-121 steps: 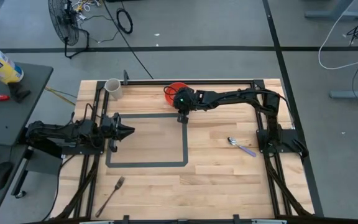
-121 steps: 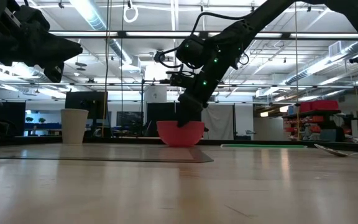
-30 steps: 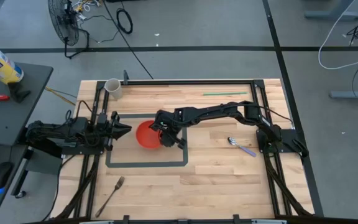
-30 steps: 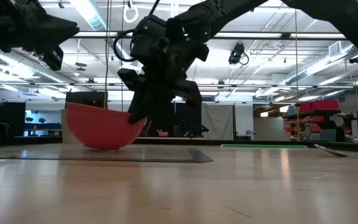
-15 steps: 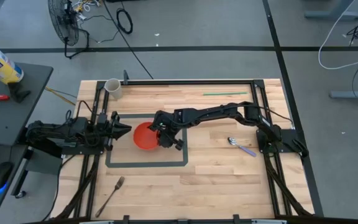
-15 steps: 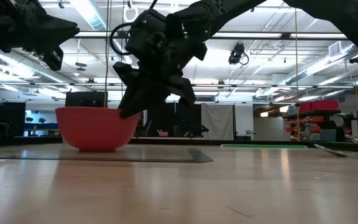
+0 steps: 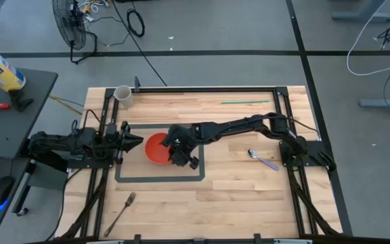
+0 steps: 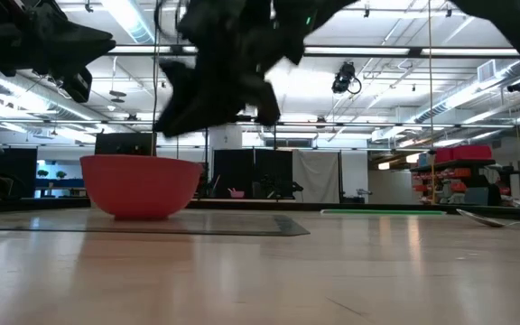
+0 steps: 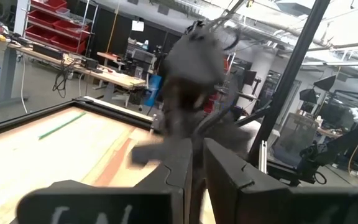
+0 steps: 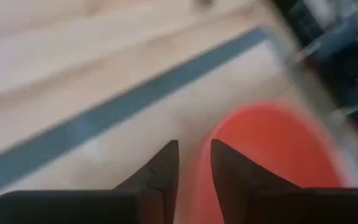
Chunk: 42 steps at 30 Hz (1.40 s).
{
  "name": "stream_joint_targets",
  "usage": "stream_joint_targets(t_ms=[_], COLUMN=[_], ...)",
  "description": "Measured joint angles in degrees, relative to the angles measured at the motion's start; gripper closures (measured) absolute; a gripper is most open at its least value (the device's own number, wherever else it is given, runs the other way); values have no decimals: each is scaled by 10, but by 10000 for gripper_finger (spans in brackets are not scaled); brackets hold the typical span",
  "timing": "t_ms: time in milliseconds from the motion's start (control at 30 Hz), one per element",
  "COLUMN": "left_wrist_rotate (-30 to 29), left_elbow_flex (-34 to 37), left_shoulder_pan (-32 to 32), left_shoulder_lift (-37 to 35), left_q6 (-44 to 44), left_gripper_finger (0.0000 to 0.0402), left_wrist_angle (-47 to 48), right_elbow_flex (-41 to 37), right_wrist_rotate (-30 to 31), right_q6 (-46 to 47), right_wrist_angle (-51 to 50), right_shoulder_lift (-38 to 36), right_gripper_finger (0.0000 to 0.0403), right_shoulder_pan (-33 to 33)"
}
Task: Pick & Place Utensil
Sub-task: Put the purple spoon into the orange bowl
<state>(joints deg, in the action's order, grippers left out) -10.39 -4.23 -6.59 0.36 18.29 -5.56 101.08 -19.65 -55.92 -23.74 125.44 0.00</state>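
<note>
Wooden table (image 7: 235,196) carries one spoon (image 7: 262,159) near its right edge, one fork (image 7: 119,212) at the front left corner, both with bare wood around them. One red bowl (image 7: 156,148) sits upright inside the taped rectangle (image 7: 161,177); one cup (image 7: 122,95) stands back left. Right gripper (image 7: 180,157) hovers over the bowl's rim, fingers narrowly parted, empty. Left gripper (image 7: 133,141) waits beside the bowl, fingers nearly closed, empty.

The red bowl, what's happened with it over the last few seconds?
The right hand carried the red bowl from the table's far edge into the taped rectangle, set it upright, let go and lifted clear. The left hand rose slightly; the cup, fork and spoon stayed put.
</note>
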Motion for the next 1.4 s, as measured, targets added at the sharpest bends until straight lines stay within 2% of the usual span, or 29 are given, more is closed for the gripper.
stream_joint_targets(t_ms=[100,233,467,667,833,1167,1400], left_wrist_rotate=[0,1,1,2,34,43,36], left_elbow_flex=[0,0,0,0,0,0,0], left_shoulder_pan=[0,0,0,0,0,0,0], left_shoulder_lift=[0,0,0,0,0,1,1], left_q6=[0,5,6,6,13,17,16], left_gripper_finger=[356,356,356,356,356,356,356], left_wrist_angle=[2,3,8,28,30,36,38], right_elbow_flex=[0,0,1,-23,-133,-393,-501], right_wrist_rotate=[22,66,204,225,291,273,256], right_q6=[26,111,380,642,786,1064,1110], right_wrist_angle=[-14,-63,-235,-420,-454,-414,-410], right_shoulder_lift=[-34,-90,-181,-234,-283,-368,-380], right_gripper_finger=[294,285,289,297,300,300,300], right_shoulder_pan=[14,35,76,95,123,148,146])
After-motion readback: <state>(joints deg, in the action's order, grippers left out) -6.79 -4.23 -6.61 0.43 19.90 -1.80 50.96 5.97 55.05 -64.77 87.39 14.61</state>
